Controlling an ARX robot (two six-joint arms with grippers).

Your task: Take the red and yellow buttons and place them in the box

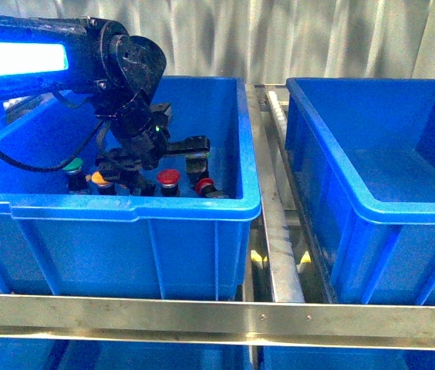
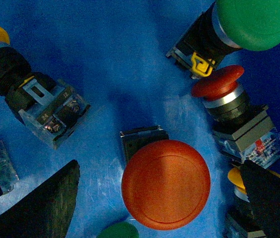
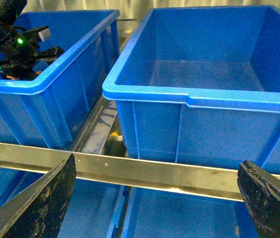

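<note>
Left wrist, fingers (image 2: 40, 208) wide, flanking red button (image 2: 166, 184)

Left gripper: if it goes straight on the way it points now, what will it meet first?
Most likely the red button: its round cap lies centred between the open fingers of the left gripper, inside the left blue crate. How far below it sits is unclear.

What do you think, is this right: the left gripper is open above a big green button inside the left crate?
Not quite. The left wrist view shows a red button, not a green one, under the open left gripper. It does sit inside the left crate.
</note>
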